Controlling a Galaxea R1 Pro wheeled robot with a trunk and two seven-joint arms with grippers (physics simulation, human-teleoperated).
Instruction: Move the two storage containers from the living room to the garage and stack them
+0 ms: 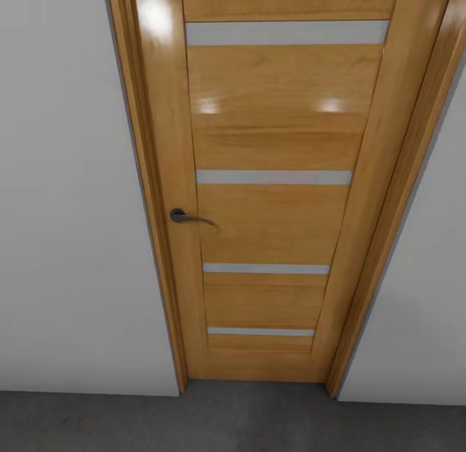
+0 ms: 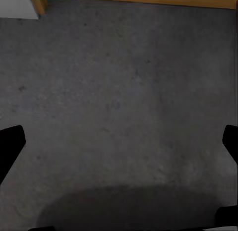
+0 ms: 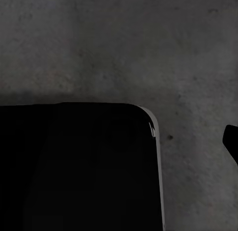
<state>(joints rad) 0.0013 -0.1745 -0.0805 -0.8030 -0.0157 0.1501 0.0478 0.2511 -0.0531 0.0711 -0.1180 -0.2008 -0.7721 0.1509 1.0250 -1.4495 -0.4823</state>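
Note:
The two storage containers are out of view. My left gripper [image 2: 119, 146] hangs open over dark grey mottled concrete floor [image 2: 124, 92], its two black fingertips [image 2: 11, 144] far apart at the picture's sides, with nothing between them. My right gripper [image 3: 119, 142] also stands open over the same floor [image 3: 148, 47]. One of its black fingertips [image 3: 231, 142] shows at the edge and the other is lost against a black rounded body [image 3: 74, 166] with a pale rim along its right side.
A closed honey-coloured wooden door [image 1: 272, 225] with narrow frosted glass strips and a dark lever handle [image 1: 188, 217] stands straight ahead in its frame. White walls [image 1: 65, 212] flank it. A strip of grey floor [image 1: 233, 423] lies before it.

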